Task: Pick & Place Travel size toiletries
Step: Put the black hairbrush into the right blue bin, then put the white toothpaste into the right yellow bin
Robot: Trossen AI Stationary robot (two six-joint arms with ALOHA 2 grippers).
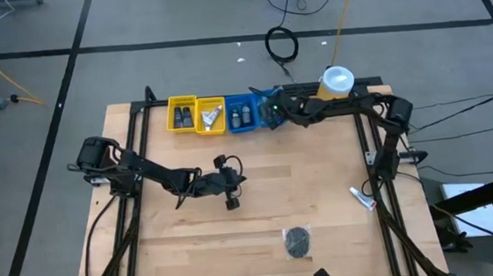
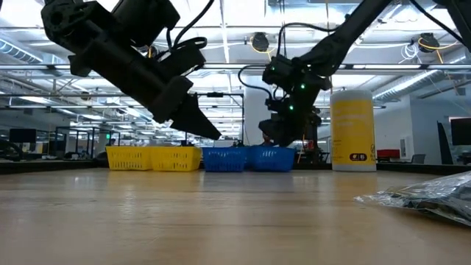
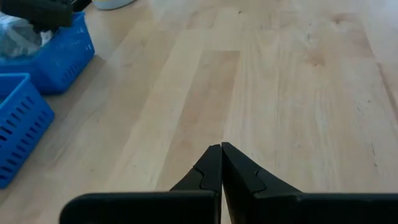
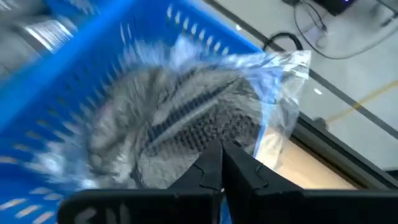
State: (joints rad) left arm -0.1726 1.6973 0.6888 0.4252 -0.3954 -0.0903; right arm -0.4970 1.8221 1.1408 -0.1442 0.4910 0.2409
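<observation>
My right gripper (image 4: 222, 152) is over the far-right blue bin (image 4: 74, 93) at the table's far edge, shut on a clear packet (image 4: 186, 112) with a dark round piece inside. My left gripper (image 3: 221, 149) hovers shut, holding nothing, over bare wood near the table's middle (image 1: 231, 201). Another dark round packet (image 1: 298, 241) lies flat near the table's front edge. A thin white tube (image 1: 362, 198) lies at the right edge. The two yellow bins (image 1: 196, 114) and the other blue bin (image 1: 243, 114) hold small dark bottles and a white tube. My right gripper pinches the clear packet's near edge (image 4: 214, 142) between its two fingertips, slanting down from the table's right side. The packet reaches ahead of the fingers over the blue bin's opening. I cannot tell whether its far part rests in the bin.
A large yellow canister with a white lid (image 1: 336, 82) stands just right of the bins, beside my right arm. A dark metal frame (image 1: 134, 164) runs along the table's sides. Bare wood lies between the bins and the front packet.
</observation>
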